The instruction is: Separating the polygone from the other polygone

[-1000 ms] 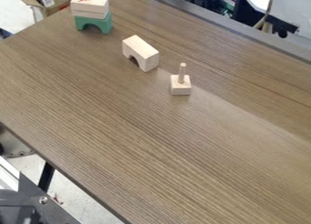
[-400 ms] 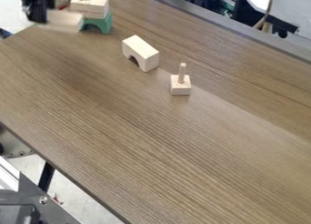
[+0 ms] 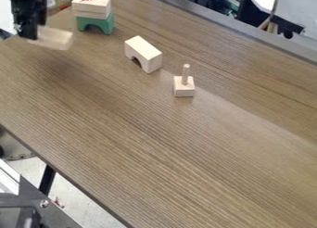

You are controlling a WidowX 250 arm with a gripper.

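At the upper left is my black gripper (image 3: 32, 33), shut on a pale wooden block (image 3: 55, 38) that sticks out to its right, over the table's left corner. To the right of it, apart from the held block, a green arch block (image 3: 97, 24) stands with pale wood carrying a red mark (image 3: 91, 7) on top. A natural wood arch block (image 3: 143, 53) stands on the table, nearer the middle. Right of that arch is a small square wooden base with an upright peg (image 3: 184, 85).
The brown table (image 3: 161, 148) runs diagonally across the view, its left edge dropping toward the bottom middle. Metal equipment (image 3: 37, 204) stands at the lower left, beyond that edge. Along the upper right runs a grey border (image 3: 248, 30).
The gripper, out of view at first, came in at the upper left with the pale block, then shifted slightly down and left, away from the green arch. The standing blocks have kept their places.
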